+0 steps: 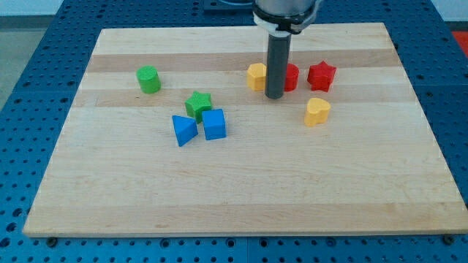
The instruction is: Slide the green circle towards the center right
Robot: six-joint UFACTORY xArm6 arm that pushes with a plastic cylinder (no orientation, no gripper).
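The green circle (148,79) is a small round green block on the wooden board (241,197), at the view's upper left. My tip (275,96) is the lower end of the dark rod, near the view's top centre, far to the right of the green circle. The tip stands just below and between a yellow block (257,76) and a red block (290,77), partly hiding the red one.
A red star (321,75) lies right of the red block. A yellow heart (316,112) lies below it. A green star (198,104), a blue triangle (184,130) and a blue cube (214,124) cluster left of centre.
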